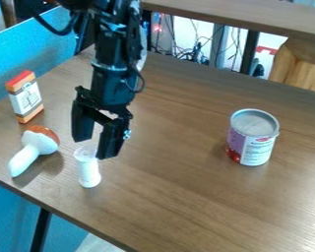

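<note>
Just below my gripper [94, 148], a small white container [89, 173] stood upright on the brown table [186, 202]. Its upper part looked paler and somewhat see-through, with a flared rim, a narrower middle and a rounded foot. I had the two fingers well parted and pointing down, the container's rim showing near the gap between their tips. Grip: nothing clamped; contact with the rim, cannot tell. My arm [114, 54] came in from the top edge and hung nearly vertical. To the view's left of my gripper lay a toy mushroom [34, 149], orange-brown cap, white stem; farther back from it stood a red-topped box [26, 98]. Well apart, to the view's right, stood a metal-lidded can [253, 138].
</note>
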Controlling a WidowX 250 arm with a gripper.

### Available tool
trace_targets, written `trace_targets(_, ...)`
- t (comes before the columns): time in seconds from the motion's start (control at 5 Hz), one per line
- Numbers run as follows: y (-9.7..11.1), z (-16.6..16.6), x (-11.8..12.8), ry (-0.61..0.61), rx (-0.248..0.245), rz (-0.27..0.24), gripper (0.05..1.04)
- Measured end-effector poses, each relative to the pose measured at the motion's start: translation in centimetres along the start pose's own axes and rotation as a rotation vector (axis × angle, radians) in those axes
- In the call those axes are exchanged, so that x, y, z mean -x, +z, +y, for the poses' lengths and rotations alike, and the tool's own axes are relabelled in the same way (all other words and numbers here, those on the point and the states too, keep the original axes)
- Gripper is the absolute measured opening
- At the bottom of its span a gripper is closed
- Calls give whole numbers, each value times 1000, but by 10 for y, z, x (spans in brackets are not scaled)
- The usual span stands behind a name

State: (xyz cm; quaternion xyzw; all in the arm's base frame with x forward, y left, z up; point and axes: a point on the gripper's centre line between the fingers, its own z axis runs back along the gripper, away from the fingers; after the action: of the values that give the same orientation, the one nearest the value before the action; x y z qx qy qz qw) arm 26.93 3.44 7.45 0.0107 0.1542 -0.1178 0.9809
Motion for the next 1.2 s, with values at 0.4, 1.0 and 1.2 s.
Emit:
trace_targets(0.4,-17,5,6,67,-38,142,1000)
trace_targets(1.0,-31,4,-5,37,0,171,672)
trace_targets(1.2,-26,0,-3,26,10,142,595)
